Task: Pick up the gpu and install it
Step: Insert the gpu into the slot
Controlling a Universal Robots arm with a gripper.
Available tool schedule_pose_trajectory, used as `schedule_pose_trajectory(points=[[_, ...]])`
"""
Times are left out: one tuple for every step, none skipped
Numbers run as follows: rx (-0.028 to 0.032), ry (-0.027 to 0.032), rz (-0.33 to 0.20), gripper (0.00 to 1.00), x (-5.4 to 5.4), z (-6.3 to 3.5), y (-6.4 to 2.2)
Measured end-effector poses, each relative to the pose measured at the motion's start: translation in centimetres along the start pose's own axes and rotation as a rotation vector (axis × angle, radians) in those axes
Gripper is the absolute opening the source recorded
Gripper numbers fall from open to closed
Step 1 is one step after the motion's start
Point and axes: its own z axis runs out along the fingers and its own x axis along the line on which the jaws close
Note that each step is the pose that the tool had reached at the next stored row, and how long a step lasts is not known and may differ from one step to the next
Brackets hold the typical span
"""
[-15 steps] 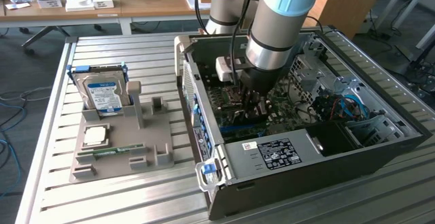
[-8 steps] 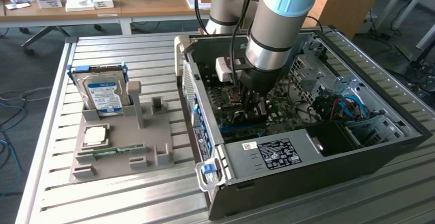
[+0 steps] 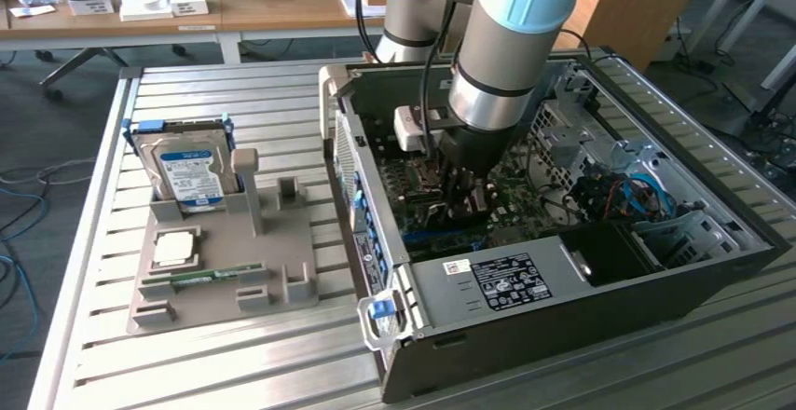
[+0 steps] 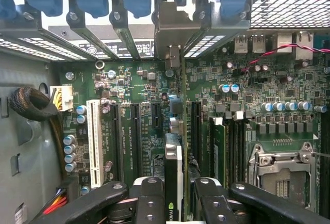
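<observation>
My tool point(image 4: 178, 195) is clamped on the gpu point(image 4: 175, 152), holding it edge-on over the motherboard point(image 4: 139, 131) inside the open computer case point(image 3: 560, 270); its metal bracket point(image 4: 174, 33) sits up against the rear slot openings. The hard drive point(image 3: 186, 168) stands in the grey holder point(image 3: 224, 270) on the bench point(image 3: 249, 363)

The grey and light-blue robot arm point(image 3: 504, 47) reaches steeply down, its wrist near vertical. At its end the black gripper point(image 4: 180, 195) points straight down, its jaws partly closed with the thin green circuit-board gpu card point(image 4: 175, 177) clamped edge-on between them.
</observation>
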Motion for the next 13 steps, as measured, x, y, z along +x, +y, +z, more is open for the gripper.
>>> schedule_pose_trajectory(points=[[0.0000,0.0001,0.000,0.27,0.00,0.02,0.00],[0.0000,0.0001,0.000,0.27,0.00,0.04,0.00],[0.0001,0.0000,0.000,0.27,0.00,0.08,0.00],[0.0001,0.0000,0.000,0.27,0.00,0.11,0.00],[0.0002,0.0001,0.000,0.27,0.01,0.15,0.01],[0.0002,0.0002,0.000,0.27,0.01,0.18,0.01],[0.0005,-0.0001,0.000,0.27,0.01,0.24,0.00],[0.0005,-0.0002,0.000,0.27,0.01,0.27,0.00],[0.0005,-0.0003,0.000,0.27,0.01,0.31,0.01],[0.0006,-0.0004,0.000,0.27,0.01,0.35,0.01],[0.0005,-0.0003,0.000,0.27,0.01,0.38,0.02],[0.0004,-0.0001,0.000,0.27,0.02,0.39,0.03],[0.0004,-0.0001,0.000,0.27,0.02,0.39,0.04]])
